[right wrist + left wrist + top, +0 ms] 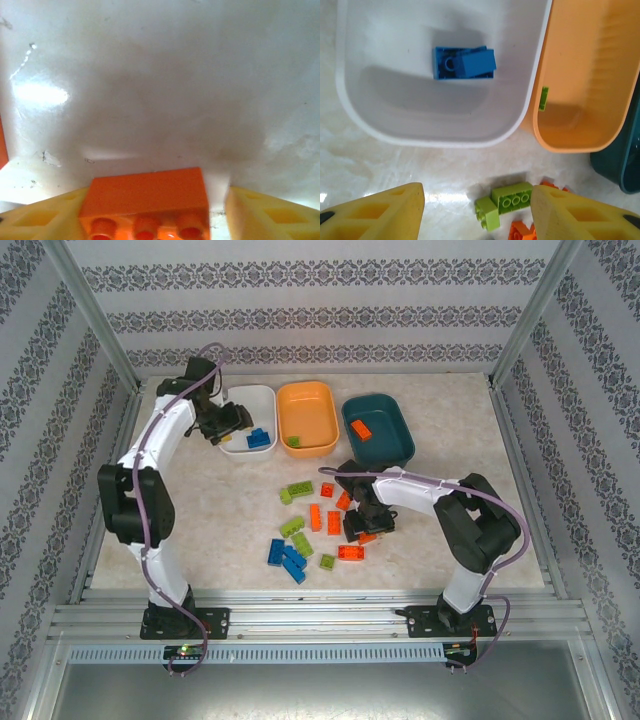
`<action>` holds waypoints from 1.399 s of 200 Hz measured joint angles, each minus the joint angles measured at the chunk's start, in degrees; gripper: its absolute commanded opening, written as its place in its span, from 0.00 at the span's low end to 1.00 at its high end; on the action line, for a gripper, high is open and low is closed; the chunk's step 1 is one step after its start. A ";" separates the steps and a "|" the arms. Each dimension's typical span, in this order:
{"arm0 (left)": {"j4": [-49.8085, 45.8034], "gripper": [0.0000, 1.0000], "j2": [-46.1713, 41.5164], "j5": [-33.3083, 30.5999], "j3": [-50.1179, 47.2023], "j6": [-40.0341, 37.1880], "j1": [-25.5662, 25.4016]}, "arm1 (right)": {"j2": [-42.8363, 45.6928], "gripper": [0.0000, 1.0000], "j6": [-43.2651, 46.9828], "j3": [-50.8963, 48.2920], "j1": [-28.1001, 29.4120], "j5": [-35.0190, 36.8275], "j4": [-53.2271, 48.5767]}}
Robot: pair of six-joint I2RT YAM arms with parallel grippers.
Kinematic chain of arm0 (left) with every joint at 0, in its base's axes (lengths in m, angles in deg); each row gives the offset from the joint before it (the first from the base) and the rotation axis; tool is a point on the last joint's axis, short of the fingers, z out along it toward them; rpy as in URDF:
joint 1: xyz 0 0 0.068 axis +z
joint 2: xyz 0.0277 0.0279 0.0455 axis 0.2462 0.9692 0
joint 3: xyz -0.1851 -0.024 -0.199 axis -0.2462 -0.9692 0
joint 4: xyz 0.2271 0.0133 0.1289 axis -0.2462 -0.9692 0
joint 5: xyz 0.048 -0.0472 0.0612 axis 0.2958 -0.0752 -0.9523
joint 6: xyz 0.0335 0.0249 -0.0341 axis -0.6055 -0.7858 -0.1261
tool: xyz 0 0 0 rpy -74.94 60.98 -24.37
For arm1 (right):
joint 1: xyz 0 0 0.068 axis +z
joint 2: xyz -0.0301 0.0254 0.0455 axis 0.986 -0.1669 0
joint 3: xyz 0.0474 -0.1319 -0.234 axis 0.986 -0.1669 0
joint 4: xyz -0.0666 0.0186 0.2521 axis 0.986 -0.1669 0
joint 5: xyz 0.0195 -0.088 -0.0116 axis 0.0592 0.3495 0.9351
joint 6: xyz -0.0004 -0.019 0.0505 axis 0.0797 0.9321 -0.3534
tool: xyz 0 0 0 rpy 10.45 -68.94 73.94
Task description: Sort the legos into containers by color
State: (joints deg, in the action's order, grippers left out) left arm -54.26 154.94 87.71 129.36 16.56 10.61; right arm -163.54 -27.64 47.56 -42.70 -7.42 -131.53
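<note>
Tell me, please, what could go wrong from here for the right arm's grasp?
The orange brick sits off-centre in the open right gripper, near one finger with a gap at the other; closing may twist it.
Other orange bricks lie close by and might get knocked.
The teal tub holds an orange piece, so the orange tub would be the wrong drop.

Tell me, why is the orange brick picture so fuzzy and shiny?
Right wrist view: the orange brick sits very close to the lens, so it blurs, and light glares white off the table. Left wrist view: sharper, with a soft shadow inside the white tub. Top view: evenly lit.
</note>
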 measured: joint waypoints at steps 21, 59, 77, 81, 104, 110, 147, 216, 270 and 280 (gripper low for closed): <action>0.72 0.59 -4.37 0.44 -5.09 0.26 0.00 | -0.20 0.48 0.09 0.35 0.00 0.00 -0.04; 3.10 0.60 -13.75 2.01 -16.57 0.92 0.00 | 0.11 0.46 -0.42 0.42 0.00 0.26 -0.07; 3.58 0.60 -18.05 2.71 -21.88 1.14 0.00 | 0.76 0.46 -1.36 0.42 -0.07 0.87 0.09; 3.67 0.60 -18.99 2.80 -23.06 1.16 0.00 | 1.03 0.46 -1.49 0.42 -0.09 1.01 0.00; 3.76 0.60 -23.91 3.39 -28.20 1.14 0.00 | 5.22 0.46 -2.40 2.10 -0.81 1.92 -2.36; 3.74 0.61 -24.87 3.37 -29.03 1.09 0.00 | 6.62 0.46 -2.75 3.19 -1.38 1.92 -2.97; 3.80 0.61 -28.48 3.28 -32.17 0.87 -0.37 | 13.38 0.45 -6.25 12.09 -10.99 -0.81 -3.23; 4.15 0.62 -31.52 -0.55 -35.19 5.18 -11.15 | 4.59 0.45 -20.41 20.39 -28.65 -14.78 4.39; 4.44 0.64 -31.54 -5.51 -35.43 13.05 -21.46 | -12.37 0.46 -24.09 32.68 -29.99 -19.61 6.80; 4.44 0.64 -31.50 -6.32 -35.43 14.58 -23.26 | -14.86 0.46 -24.09 34.10 -29.99 -20.11 7.06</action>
State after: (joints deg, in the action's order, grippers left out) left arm -49.82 123.44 81.39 93.93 31.14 -12.64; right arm -178.40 -51.73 81.66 -72.69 -27.53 -124.47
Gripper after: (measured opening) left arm 0.635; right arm 0.463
